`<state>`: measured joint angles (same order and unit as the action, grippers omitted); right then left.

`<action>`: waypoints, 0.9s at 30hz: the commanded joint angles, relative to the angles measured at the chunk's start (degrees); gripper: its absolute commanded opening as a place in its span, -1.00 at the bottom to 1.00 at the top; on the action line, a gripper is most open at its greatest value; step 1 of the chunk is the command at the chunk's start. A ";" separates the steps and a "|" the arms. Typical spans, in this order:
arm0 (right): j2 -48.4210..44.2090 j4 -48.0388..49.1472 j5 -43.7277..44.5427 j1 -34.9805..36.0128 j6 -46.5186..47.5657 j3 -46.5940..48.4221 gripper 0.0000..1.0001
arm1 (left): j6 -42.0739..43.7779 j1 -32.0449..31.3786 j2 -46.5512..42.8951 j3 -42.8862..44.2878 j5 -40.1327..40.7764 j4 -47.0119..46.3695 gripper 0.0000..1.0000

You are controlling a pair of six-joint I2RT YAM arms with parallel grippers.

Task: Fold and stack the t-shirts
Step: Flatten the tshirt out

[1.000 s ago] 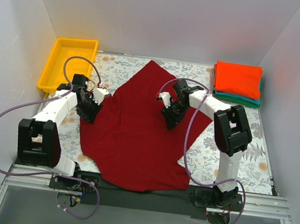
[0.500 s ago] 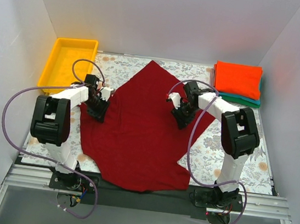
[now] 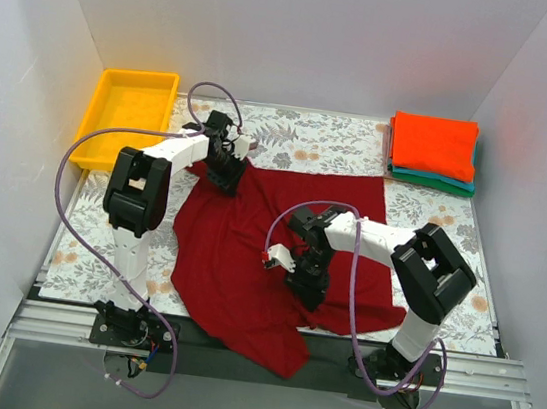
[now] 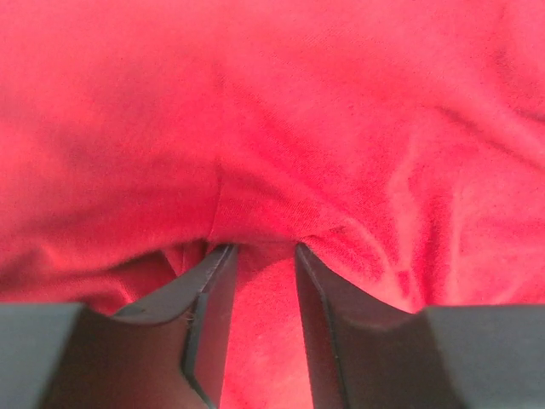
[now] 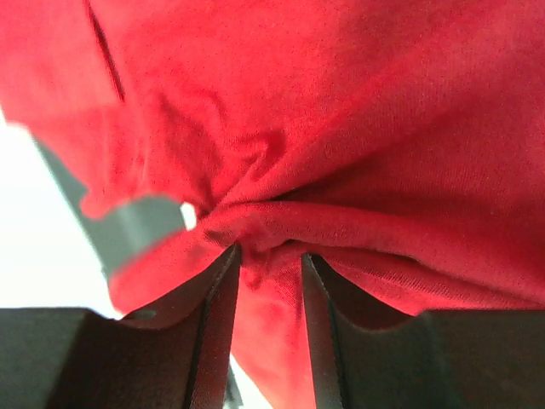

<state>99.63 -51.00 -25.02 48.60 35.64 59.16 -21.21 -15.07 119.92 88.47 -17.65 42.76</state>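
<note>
Claws part open over crimson t-shirt (image 3: 237, 255): left claw (image 3: 229, 177) far edge, right claw (image 3: 305, 285) near front edge; yellow tray (image 3: 123, 119), orange-red t-shirt (image 3: 433, 143) apparently apart.

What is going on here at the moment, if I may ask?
Both arms are working on the crimson t-shirt, which lies rumpled on the floral cloth. The left claw is part open at its far left edge; the right claw is opening over a bunch of it near the front edge. The orange-red t-shirt sits folded on the teal t-shirt in the far right corner.
</note>
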 commanded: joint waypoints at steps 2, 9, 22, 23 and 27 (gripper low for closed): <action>-0.31 -7.79 -7.32 -4.03 1.54 7.10 -0.13 | -1.29 1.97 -0.98 3.82 -6.24 1.52 -0.27; 1.17 -8.33 -3.91 -17.28 1.46 14.75 -0.04 | -1.72 3.38 -15.14 -6.26 -5.99 2.94 -0.18; 7.94 -1.65 9.63 -25.13 0.31 11.16 -0.15 | 1.52 3.38 -31.75 -33.52 -3.53 7.07 -0.18; 8.55 -1.21 10.77 -25.39 0.31 10.90 -0.15 | 2.22 3.38 -32.11 -35.97 -2.23 6.72 -0.18; 11.19 1.60 13.50 -26.54 0.13 11.24 -0.14 | 4.33 3.99 -31.15 -39.94 5.94 4.35 -0.18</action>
<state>107.85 -53.58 -16.69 23.18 35.44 70.48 -19.86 -11.68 91.18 50.70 -19.07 49.28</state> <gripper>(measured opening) 0.424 0.407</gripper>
